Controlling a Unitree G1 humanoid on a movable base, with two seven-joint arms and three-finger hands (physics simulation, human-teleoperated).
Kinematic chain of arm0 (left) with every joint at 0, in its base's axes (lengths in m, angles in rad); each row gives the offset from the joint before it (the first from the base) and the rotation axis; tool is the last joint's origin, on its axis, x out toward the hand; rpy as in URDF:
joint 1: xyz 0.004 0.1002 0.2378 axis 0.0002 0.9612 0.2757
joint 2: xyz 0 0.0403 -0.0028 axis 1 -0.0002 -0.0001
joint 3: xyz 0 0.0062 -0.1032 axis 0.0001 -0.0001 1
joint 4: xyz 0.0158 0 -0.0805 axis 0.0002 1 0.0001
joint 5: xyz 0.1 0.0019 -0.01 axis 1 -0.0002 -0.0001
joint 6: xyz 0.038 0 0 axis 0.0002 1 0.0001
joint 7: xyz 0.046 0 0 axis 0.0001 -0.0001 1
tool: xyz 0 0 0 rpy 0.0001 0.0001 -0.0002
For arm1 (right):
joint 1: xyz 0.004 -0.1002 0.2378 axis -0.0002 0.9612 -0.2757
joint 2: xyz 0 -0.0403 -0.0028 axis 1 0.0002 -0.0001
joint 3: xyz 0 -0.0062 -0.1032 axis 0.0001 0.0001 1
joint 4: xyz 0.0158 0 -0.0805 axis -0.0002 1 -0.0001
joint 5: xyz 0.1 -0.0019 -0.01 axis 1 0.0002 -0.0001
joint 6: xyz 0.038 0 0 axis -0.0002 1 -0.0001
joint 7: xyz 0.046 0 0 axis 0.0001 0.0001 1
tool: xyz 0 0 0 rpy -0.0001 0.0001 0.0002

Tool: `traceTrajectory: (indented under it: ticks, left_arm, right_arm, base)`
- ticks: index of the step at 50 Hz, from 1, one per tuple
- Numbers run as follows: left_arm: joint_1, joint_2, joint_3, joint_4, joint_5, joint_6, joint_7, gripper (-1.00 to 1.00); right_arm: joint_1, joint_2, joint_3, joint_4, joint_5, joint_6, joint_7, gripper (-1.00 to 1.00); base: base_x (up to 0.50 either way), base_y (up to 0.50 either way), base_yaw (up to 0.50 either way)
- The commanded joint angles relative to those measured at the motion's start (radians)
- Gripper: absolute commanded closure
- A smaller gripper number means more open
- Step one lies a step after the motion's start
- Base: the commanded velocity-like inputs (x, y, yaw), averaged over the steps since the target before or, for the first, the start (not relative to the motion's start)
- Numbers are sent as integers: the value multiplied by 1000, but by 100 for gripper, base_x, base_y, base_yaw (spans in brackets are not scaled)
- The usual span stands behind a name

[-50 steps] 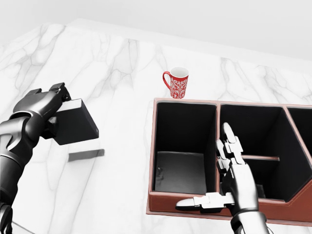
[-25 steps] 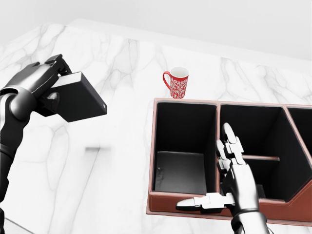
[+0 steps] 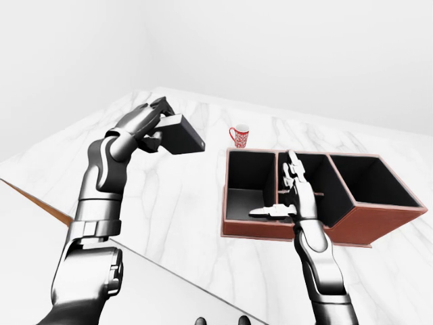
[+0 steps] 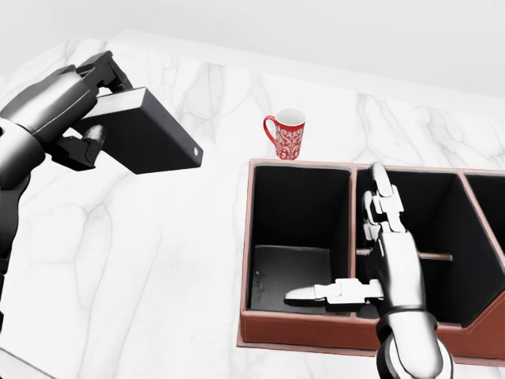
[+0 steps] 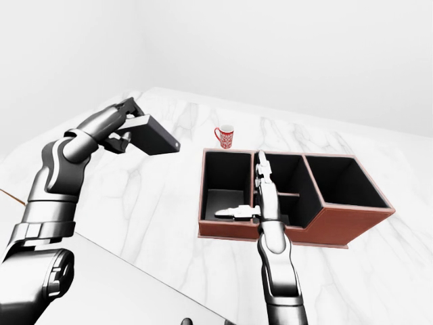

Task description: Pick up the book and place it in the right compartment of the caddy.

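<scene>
Fingers, left: clamped on the book (image 4: 144, 131), wrapped over its upper-left end, thumb (image 4: 85, 140) pressed under the near face.
Left hand (image 4: 75, 103): raised at upper left of head view, well clear of the countertop (image 4: 158, 260); forearm runs down the left edge.
Book: dark, flat block, held in the air and tilted, its free end pointing down-right toward the caddy (image 4: 331, 335). Not touching the counter. It sits left of the caddy and apart from it, roughly level with the mug (image 4: 286, 133) in head view.
Fingers, right: spread apart, holding nothing. Two fingers (image 4: 379, 201) point straight up the view; thumb sticks out sideways to the left over the left compartment.
Right hand (image 4: 377, 264): poised over the caddy, above the divider between left and middle compartments. Whether it touches the wall, cannot tell.
Caddy: reddish-brown outside, black inside, three compartments in a row. Left compartment (image 3: 247, 186) shows its bare floor; middle one carries a low cross partition; right compartment (image 3: 369, 183) is the largest, with slanted walls.
Mug: red with white pattern, upright on the counter, just above the caddy's upper-left corner in head view, handle to the left.
Countertop: white marble with grey veins, edge visible at lower left of left-eye view.
</scene>
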Motion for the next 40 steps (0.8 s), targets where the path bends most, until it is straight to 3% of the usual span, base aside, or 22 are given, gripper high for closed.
traceTrajectory:
  ticks: [1, 27, 35, 40]
  left_arm:
    - [58, -16, 40, -194, -42, 0, -56, 100]
    - [99, -69, 20, -349, 5, 0, -153, 100]
    - [103, -57, 12, -350, 71, 0, -142, 100]
    - [103, -72, 15, -361, 71, 0, -159, 100]
  right_arm:
    - [-48, -4, -4, -44, -30, 0, -13, -100]
    - [-233, -17, 11, -2, -110, 0, -25, -100]
    - [-264, -4, 42, 16, -172, 0, -33, -100]
    - [-290, -11, 60, 22, -281, 0, -38, -100]
  base:
    - [0, 0, 0]
    - [0, 0, 0]
    - [0, 0, 0]
    - [0, 0, 0]
